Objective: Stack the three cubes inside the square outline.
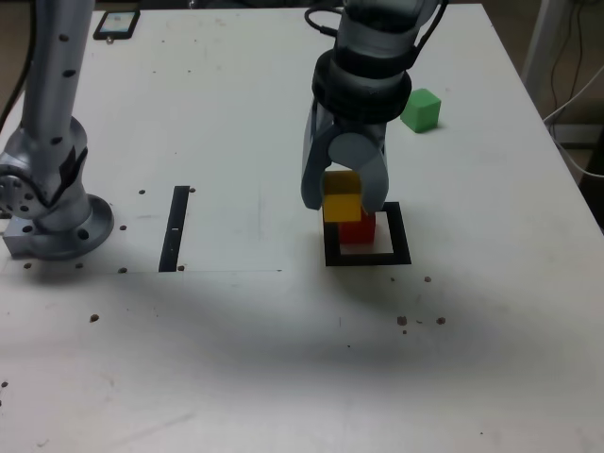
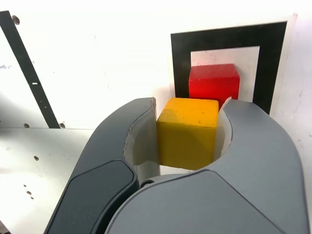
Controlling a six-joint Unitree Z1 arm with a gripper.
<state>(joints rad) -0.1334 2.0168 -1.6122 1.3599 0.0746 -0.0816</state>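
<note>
The fingers (image 2: 144, 139) pinch the yellow block (image 2: 187, 139), nearly closed, maybe so it can sit on the red one (image 2: 214, 82).

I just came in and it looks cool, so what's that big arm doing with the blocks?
The robot arm's pincer is gripping the yellow block. It holds it up close to the red block, which sits inside the black square outline. The green block is on the table, outside the outline.
</note>
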